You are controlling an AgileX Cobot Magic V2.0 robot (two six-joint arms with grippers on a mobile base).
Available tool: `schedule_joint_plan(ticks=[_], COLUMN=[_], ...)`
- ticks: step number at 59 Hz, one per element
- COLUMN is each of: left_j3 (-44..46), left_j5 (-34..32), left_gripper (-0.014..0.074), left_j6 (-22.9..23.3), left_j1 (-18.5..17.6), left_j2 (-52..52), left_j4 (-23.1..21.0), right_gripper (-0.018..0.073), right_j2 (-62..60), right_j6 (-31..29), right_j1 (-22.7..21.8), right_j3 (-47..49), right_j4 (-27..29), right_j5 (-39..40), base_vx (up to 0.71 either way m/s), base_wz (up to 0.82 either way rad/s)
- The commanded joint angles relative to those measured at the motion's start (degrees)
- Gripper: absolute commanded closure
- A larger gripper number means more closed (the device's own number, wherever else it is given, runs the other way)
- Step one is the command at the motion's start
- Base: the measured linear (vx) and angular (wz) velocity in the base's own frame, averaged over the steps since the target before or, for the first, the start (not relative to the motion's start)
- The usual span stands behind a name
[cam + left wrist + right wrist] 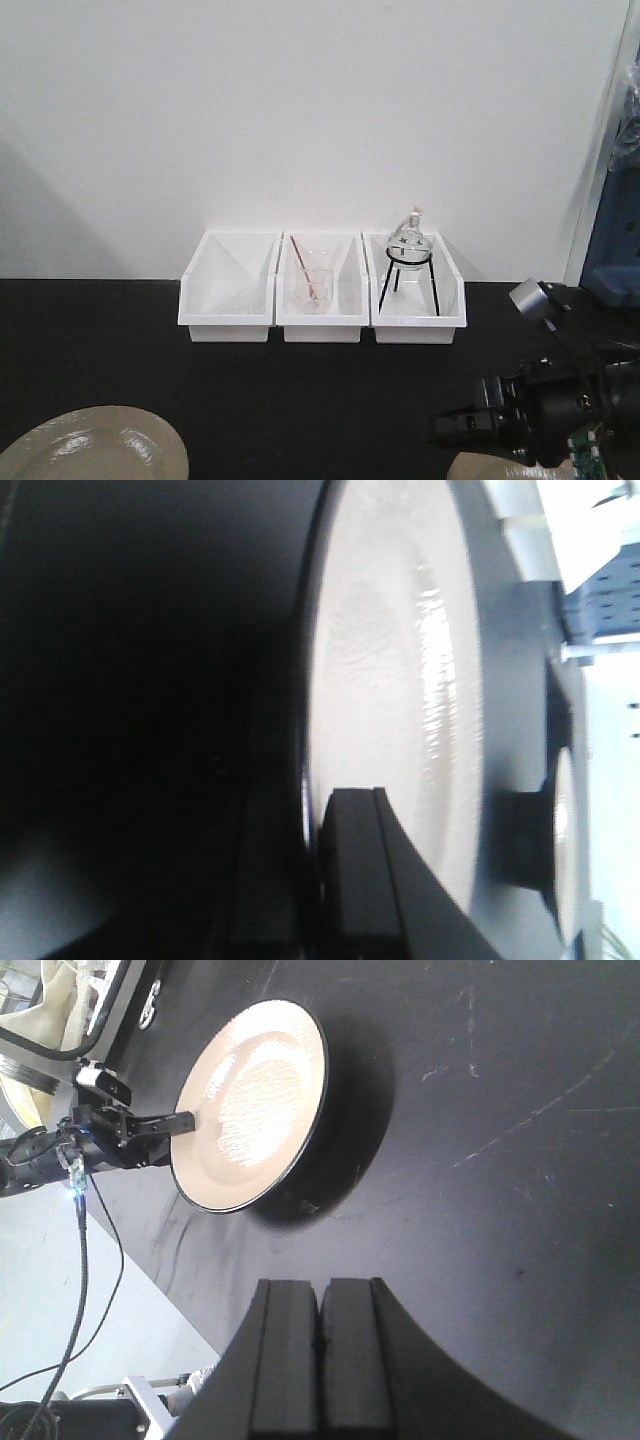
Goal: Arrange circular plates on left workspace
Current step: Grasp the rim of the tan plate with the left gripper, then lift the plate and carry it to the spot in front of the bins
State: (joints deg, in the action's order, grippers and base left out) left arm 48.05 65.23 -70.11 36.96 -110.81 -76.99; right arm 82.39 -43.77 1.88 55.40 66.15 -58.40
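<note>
Left gripper (182, 1121): we see it clamped on the edge of the glossy beige round plate with a black rim (255, 1100).
That plate: on the left of the matte black countertop (480, 1160).
Right gripper (320, 1350): fingers pressed together, holding nothing.
Second matching plate (500, 470): front right of the countertop.

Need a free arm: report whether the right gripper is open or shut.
Shut: the right gripper has its fingers touching, nothing between them.
</note>
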Motion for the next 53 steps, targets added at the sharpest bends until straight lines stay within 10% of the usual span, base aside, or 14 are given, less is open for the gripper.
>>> schedule_joint_plan(ticks=[1, 21, 37, 53], left_j3=[1.0, 1.0, 1.0, 7.4], left_j5=[6.8, 6.8, 6.8, 1.0], left_gripper=[0.0601, 0.0598, 0.0596, 0.0596], left_j6=[-0.2, 5.2, 5.8, 8.8], left_j1=[-0.4, -5.4, -17.0, -27.8], left_j2=[2.2, 4.6, 4.6, 4.3], left_j4=[-6.8, -12.8, -26.2, -26.1], right_gripper=[0.056, 0.056, 0.056, 0.056], right_j2=[-1.6, -1.6, -1.6, -1.6], right_j6=[-0.5, -0.5, -1.8, -1.8], right_j1=[-0.3, -0.3, -0.3, -0.3], right_j3=[1.9, 1.9, 1.9, 1.9], right_j4=[3.4, 3.4, 3.4, 3.4], right_j5=[-1.2, -0.6, -0.3, -0.3], base_vx=[0.0, 0.0, 0.0, 0.0], base_wz=[0.0, 0.0, 0.0, 0.0])
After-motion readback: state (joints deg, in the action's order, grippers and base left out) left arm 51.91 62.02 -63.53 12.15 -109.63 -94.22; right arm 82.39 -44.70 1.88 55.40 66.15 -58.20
